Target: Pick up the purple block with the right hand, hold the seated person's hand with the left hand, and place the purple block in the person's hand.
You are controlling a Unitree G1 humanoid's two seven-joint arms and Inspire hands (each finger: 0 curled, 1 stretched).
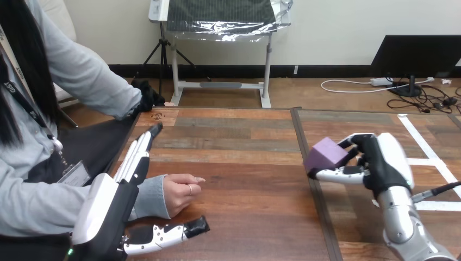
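Where the wooden table [244,136] fills the view's right half, the robot's right hand [383,163] grips the purple block [325,154]. Its fingers curl over the block's top and far side, and its thumb closes on it from beneath. The block sits just right of the seam between the two table panels. It looks lifted slightly off the wood, though the angle makes that hard to confirm.

At the lower left, the robot's left hand [117,201] is open. Its fingers [140,155] stretch straight away from the robot along the table's left edge, and its thumb [182,229] reaches out to the right. Between fingers and thumb rests the person's hand [178,193] (loosely curled, knuckles up, on the tabletop), with its grey sleeve [149,197] close against the robot's palm. The fingers and thumb flank it without closing on it. The block and the person's hand are well apart.
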